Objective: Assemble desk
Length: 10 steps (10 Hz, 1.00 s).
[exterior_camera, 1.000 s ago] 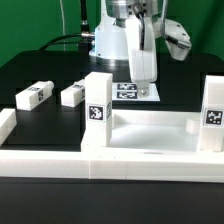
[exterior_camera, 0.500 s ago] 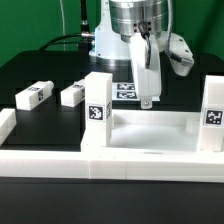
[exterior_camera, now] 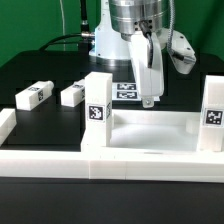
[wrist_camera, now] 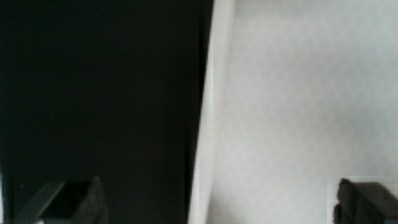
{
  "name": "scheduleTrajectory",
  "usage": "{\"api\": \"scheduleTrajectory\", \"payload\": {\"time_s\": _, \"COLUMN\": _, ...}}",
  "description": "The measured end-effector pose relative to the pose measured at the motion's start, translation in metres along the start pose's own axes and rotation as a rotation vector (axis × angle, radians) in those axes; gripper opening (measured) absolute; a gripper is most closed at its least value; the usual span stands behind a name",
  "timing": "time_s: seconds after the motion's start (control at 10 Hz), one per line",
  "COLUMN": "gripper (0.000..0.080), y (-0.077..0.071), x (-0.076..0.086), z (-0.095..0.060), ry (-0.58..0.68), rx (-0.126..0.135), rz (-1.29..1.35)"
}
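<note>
While the gripper point(exterior_camera: 148, 100) hangs over the far wall of the desk top point(exterior_camera: 150, 121) with its jaws spread wide and nothing held between them, most of the risk lies in the descent. The desk top lies flat on the table point(exterior_camera: 30, 70), reaching from the middle of the exterior view toward four o'clock. It appears to sit close behind the border rail point(exterior_camera: 40, 158). The first upright leg point(exterior_camera: 97, 100) stands at its nine o'clock corner and the second upright leg point(exterior_camera: 213, 112) at its three o'clock corner. The wrist view shows dark table and a white surface meeting in a straight edge between the fingertips point(wrist_camera: 71, 200). I cannot tell whether that white is the desk top's wall or the marker board point(exterior_camera: 128, 92) just behind it. If the arm drops with a finger over that edge, not clear of it, it could press on the wall and tip or shove the desk top, unsettling both standing legs. Travelling toward nine o'clock for the inner loose leg point(exterior_camera: 74, 95) or the outer loose leg point(exterior_camera: 33, 96) carries its own hazard. A low sweep could clip the first upright leg on the way.
</note>
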<state>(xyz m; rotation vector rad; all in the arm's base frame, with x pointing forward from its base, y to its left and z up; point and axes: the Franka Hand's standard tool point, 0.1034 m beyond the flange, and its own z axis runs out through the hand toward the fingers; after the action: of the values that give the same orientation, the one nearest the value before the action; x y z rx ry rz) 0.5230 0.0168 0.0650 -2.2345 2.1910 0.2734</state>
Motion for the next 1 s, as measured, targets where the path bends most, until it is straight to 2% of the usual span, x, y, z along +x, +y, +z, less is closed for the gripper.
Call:
{"api": "scheduleTrajectory", "payload": {"time_s": 0.1, "gripper": 0.0648, "y": 0.000, "x": 0.000, "z": 0.000, "ry": 0.000, "rx": -0.001, "rz": -0.003}}
{"api": "scheduleTrajectory", "payload": {"time_s": 0.2, "gripper": 0.0648, "y": -0.003, "x": 0.002, "z": 0.000, "ry": 0.006, "rx": 0.020, "rz": -0.026}}
{"api": "scheduleTrajectory", "payload": {"time_s": 0.3, "gripper": 0.0648, "y": -0.003, "x": 0.003, "z": 0.000, "ry": 0.006, "rx": 0.020, "rz": -0.028}}
{"api": "scheduleTrajectory", "payload": {"time_s": 0.4, "gripper": 0.0648, "y": -0.004, "x": 0.004, "z": 0.000, "ry": 0.009, "rx": 0.038, "rz": -0.034}}
{"api": "scheduleTrajectory", "payload": {"time_s": 0.5, "gripper": 0.0648, "y": -0.003, "x": 0.004, "z": 0.002, "ry": 0.011, "rx": 0.039, "rz": -0.036}}
{"api": "scheduleTrajectory", "payload": {"time_s": 0.6, "gripper": 0.0648, "y": -0.005, "x": 0.006, "z": 0.003, "ry": 0.019, "rx": 0.061, "rz": -0.037}}
{"api": "scheduleTrajectory", "payload": {"time_s": 0.7, "gripper": 0.0648, "y": -0.004, "x": 0.006, "z": 0.005, "ry": 0.022, "rx": 0.061, "rz": -0.037}}
{"api": "scheduleTrajectory", "payload": {"time_s": 0.8, "gripper": 0.0648, "y": -0.005, "x": 0.008, "z": 0.008, "ry": 0.030, "rx": 0.074, "rz": -0.036}}
{"api": "scheduleTrajectory", "payload": {"time_s": 0.9, "gripper": 0.0648, "y": -0.004, "x": 0.009, "z": 0.010, "ry": 0.031, "rx": 0.071, "rz": -0.036}}
{"api": "scheduleTrajectory", "payload": {"time_s": 1.0, "gripper": 0.0648, "y": -0.008, "x": 0.011, "z": 0.009, "ry": 0.040, "rx": 0.109, "rz": -0.043}}
